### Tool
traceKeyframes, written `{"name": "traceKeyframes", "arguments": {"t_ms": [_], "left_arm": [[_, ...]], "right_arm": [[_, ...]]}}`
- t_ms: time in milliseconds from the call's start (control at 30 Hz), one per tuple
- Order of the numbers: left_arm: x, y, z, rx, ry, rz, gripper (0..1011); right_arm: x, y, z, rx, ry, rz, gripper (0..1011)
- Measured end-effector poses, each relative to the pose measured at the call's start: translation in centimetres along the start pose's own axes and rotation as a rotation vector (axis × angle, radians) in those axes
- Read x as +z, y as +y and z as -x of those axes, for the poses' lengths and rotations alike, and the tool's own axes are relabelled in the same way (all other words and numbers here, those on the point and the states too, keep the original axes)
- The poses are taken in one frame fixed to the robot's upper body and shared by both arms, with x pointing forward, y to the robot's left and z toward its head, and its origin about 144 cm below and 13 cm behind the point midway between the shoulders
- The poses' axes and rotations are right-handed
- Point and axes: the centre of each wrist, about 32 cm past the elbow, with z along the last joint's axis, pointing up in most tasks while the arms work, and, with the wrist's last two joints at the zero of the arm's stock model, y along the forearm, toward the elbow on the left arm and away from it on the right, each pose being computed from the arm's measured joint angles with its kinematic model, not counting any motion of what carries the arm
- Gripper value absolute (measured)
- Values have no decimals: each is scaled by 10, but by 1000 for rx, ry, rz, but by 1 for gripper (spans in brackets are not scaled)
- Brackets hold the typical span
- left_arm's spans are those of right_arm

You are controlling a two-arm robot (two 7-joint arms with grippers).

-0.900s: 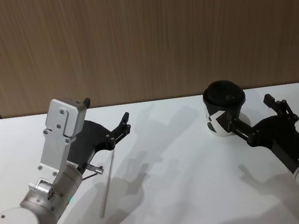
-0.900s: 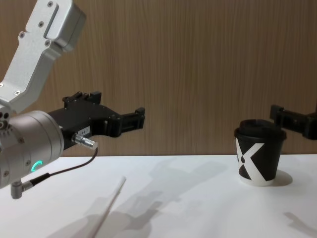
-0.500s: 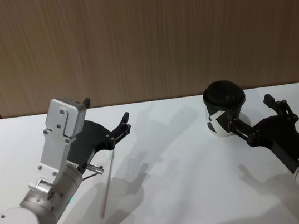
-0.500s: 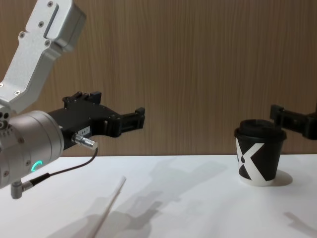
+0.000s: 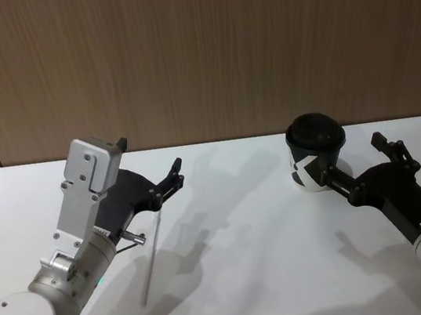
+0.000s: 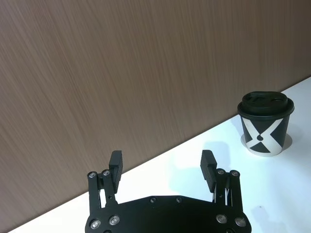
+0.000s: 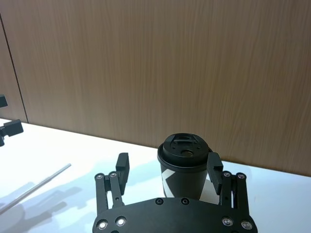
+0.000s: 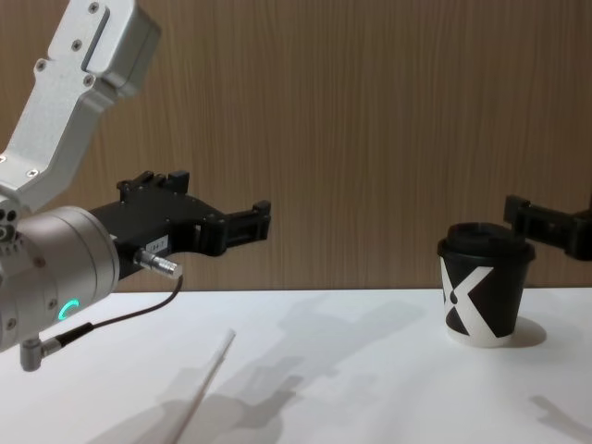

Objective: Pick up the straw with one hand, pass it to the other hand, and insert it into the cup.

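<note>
1. Progress: none of the task's steps is complete. The long, thin white straw [image 5: 151, 255] lies flat on the white surface [image 5: 252, 278], in its left half, running from mid-depth toward the near edge. It is untouched.
2. The black paper cup with the black lid and white X mark [image 5: 314, 148] stands upright near the far edge, right of centre, with no straw in it.
3. The left end effector [image 5: 174, 176] hovers above the straw's far end. Its jaws are apart and empty, as the left wrist view confirms [image 6: 162, 166].
4. The right end effector [image 5: 351, 157] is held just beside the cup at lid height. Its jaws are apart and hold nothing. I cannot tell whether it touches the cup.
5. Remaining, in my judgement: the pick-up, the hand-over and the insertion.
6. Compared with the earlier frames, no difference is detected. Both arms, the straw and the cup sit exactly as before.
</note>
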Motion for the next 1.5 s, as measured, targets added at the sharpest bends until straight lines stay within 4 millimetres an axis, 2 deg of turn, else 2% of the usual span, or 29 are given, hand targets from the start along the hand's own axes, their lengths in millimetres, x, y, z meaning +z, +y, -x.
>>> {"name": "traceKeyframes", "arguments": {"t_ms": [1500], "left_arm": [[0, 0, 0, 1, 2, 0, 1006]], "right_arm": [[0, 0, 0, 0, 0, 0, 1001]]}}
